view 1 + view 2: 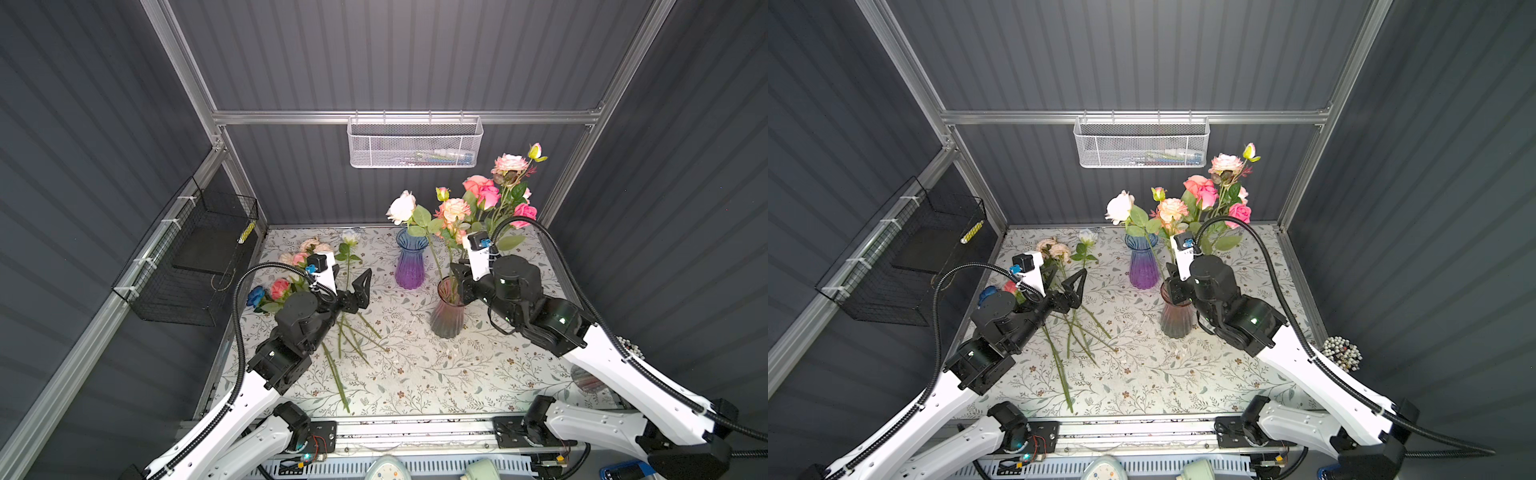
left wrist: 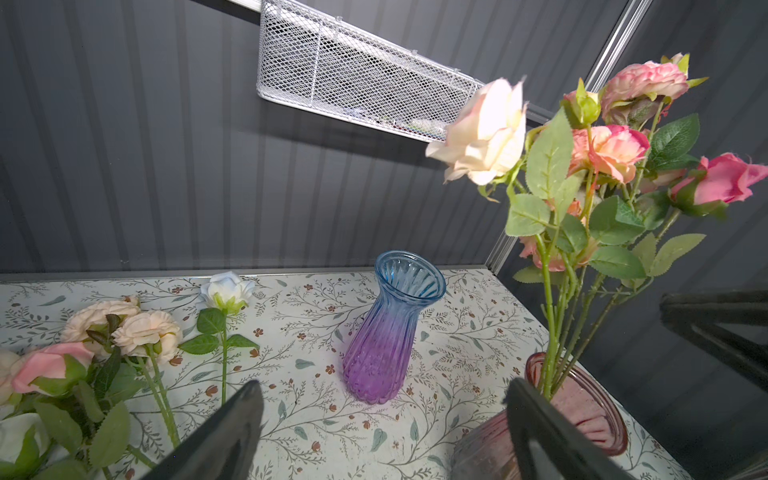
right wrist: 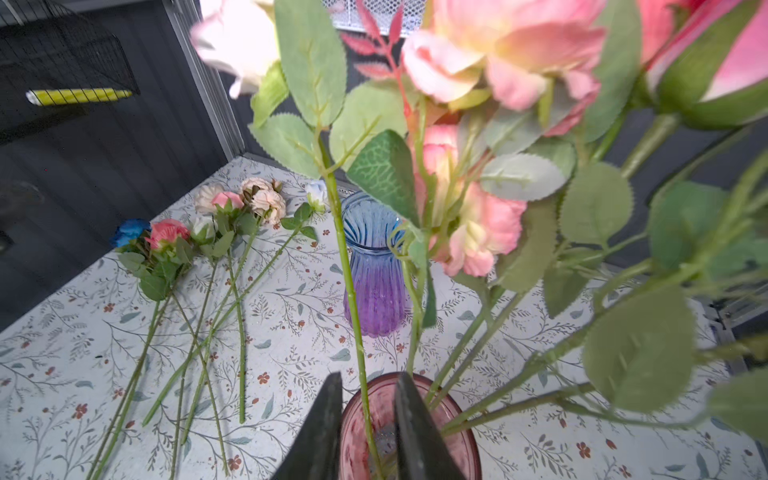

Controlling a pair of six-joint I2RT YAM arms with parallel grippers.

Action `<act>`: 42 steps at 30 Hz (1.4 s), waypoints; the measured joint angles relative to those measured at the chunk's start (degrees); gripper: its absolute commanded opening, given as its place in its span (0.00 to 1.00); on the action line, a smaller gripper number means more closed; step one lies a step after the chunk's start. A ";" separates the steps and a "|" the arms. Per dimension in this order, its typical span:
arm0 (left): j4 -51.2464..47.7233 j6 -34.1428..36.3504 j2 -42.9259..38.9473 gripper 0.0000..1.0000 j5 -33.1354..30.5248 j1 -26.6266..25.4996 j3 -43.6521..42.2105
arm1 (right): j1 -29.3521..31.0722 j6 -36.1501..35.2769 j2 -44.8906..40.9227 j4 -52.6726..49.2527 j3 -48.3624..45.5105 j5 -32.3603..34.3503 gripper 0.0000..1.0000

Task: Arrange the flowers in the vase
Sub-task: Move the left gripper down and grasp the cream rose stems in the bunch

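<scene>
Tabletop (image 1: 457, 374) is wearing a floral-print sheet. Dark grey ribbed walls and an aluminium frame are boxing it in. Pink vase (image 1: 446, 318) is standing upright right of centre in both top views. 2nd vase, blue-to-purple (image 1: 410, 262), is standing empty just behind the pink vase and to its left. White mesh basket (image 1: 415, 145) is hanging on the back wall, high behind the pink vase. Black wire basket (image 1: 199, 257) is hanging on the side wall, well left of it.

Flowers: several roses (image 1: 482, 199) are standing in the pink vase, leaning away to the back right. The loose roses (image 1: 279, 287) are lying flat well left of the vase, stems crossing.

Right gripper (image 3: 368, 376) is reaching in over the pink vase's rim. Its jaws are parted narrowly either side of the cream rose (image 1: 402, 208) stem, not clamping it. Left gripper (image 1: 1069, 274) is hovering over the loose stems, left of the pink vase, jaws spread wide and holding nothing.
</scene>
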 measured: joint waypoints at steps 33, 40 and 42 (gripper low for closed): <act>-12.09 -14.36 16.68 0.55 -21.94 2.82 2.91 | 0.00 14.62 -3.65 -19.89 10.21 -10.19 0.41; -17.66 -17.20 38.47 0.51 -11.32 18.75 10.25 | 0.04 14.19 -0.39 -15.02 6.38 -14.36 0.43; -19.89 -17.22 44.63 0.49 -9.25 20.79 14.12 | 0.04 14.01 -1.51 -13.79 5.44 -14.64 0.43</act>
